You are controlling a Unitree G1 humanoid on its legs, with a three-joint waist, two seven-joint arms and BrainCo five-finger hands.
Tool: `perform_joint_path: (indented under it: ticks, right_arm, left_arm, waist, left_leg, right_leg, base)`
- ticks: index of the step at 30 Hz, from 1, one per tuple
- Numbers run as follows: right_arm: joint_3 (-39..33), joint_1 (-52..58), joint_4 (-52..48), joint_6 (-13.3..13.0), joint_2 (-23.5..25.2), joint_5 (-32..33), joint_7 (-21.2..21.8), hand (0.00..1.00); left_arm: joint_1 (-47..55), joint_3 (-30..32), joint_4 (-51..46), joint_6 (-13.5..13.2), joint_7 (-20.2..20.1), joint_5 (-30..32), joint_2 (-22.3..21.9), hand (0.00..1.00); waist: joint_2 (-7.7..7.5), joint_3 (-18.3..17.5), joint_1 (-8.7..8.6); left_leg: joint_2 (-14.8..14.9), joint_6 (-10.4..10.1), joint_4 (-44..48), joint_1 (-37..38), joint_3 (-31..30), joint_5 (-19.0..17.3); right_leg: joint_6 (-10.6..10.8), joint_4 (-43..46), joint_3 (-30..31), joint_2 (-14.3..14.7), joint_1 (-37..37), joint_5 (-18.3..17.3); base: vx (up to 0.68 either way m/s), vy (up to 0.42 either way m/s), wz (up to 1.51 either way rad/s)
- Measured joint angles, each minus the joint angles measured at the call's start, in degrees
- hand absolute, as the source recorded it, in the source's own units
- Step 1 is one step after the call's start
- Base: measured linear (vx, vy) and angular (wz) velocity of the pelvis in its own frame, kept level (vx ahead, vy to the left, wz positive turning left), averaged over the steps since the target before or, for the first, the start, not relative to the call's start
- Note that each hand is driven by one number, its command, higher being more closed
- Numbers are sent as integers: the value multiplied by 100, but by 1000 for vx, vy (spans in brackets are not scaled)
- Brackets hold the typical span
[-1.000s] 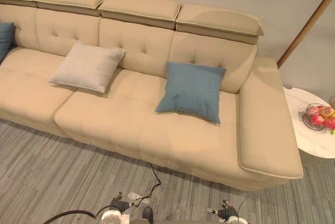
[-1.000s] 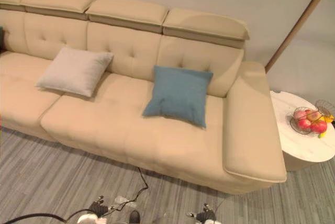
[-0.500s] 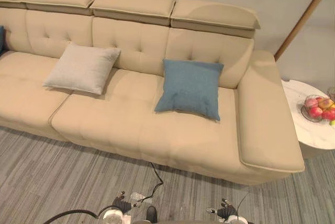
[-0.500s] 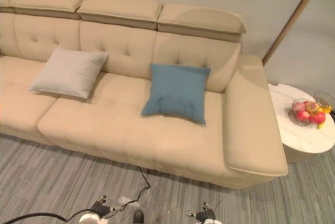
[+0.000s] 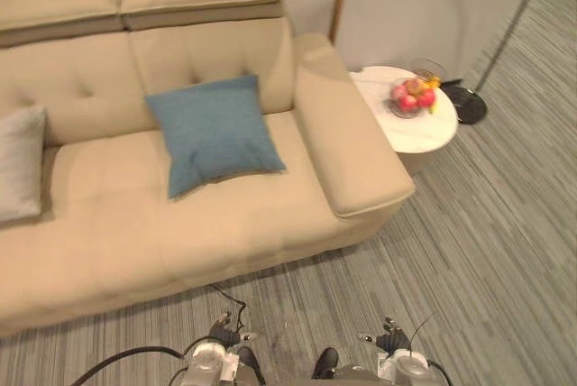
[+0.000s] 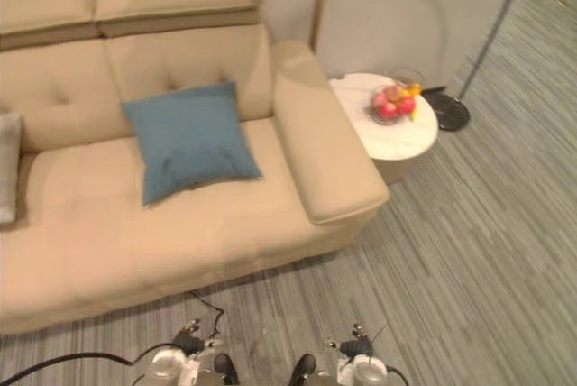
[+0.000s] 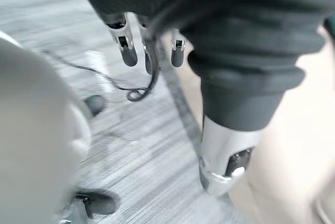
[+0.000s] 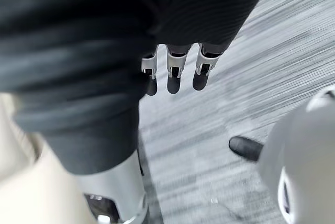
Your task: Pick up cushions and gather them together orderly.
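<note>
While both arms are hanging low over the grey striped floor (image 5: pixel 487 251), the left hand (image 7: pixel 127 51) is letting its fingers dangle straight and slightly apart with nothing between them. The right hand (image 8: pixel 174 77) is doing the same, its dark tips lined up side by side and holding nothing.

Past the strip of floor, the beige sofa (image 5: pixel 225 224) is stretching across the view. The blue cushion (image 5: pixel 215 133) is lying on its seat, turned a little askew, with its far edge resting up against the backrest and its near corners on the seat, just beside the armrest (image 5: pixel 352 160). The pale cushion (image 5: pixel 18 174) is sitting at the left edge of the view, partly cut off, well apart from the blue one with bare seat between them.

Both are looking like light, soft, stuffed squares that will sag and fold when lifted by one corner. A hand on each side edge, or one hand closing on the plump middle of an edge, is probably going to carry them best. The woven covers should be giving the fingers decent grip rather than slipping.

The blue cushion is showing a matte weave, puffed at the centre with pointed corners. Beyond the armrest, a round white side table (image 5: pixel 433 129) is carrying a fruit bowl (image 5: pixel 412 97).
</note>
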Motion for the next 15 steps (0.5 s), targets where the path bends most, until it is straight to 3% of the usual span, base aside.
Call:
perform_joint_path:
  ticks: [2, 5, 9, 15]
  right_arm:
    - [23, 133, 106, 15, -33, 0, 0, 0]
    - [-2, 185, 195, 25, -27, 4, -3, 0]
    - [-189, 299, 194, 19, -39, 17, -16, 0]
    - [-307, 297, 193, 0, -3, 17, -18, 0]
  left_arm:
    - [-9, -99, 11, 25, -1, 1, -3, 0]
    - [-7, -237, 10, 28, 5, 6, 12, 0]
    - [22, -317, 40, 37, 9, -3, 11, 0]
    - [181, -259, 77, 37, 30, -3, 92, 0]
  waist:
    - [72, -47, -24]
    - [29, -89, -25]
    - [-62, -105, -60]
    - [9, -154, -62]
  left_leg:
    - [101, -25, 60, -4, -16, -38]
    - [153, -78, 23, -43, -114, -8]
    - [16, -136, -213, 12, -506, 153]
    - [-180, -135, -614, 318, -658, 265]
  right_leg:
    - [8, -382, 135, 216, 87, 116]
    - [13, -854, 164, 413, 229, 313]
    - [-14, -1057, -29, 445, 412, 410]
    - [39, -1260, -96, 435, 721, 485]
  base:
    - [-45, -78, -37]
    - [-11, -79, -15]
    - [35, -9, 28]
    - [86, 40, 11]
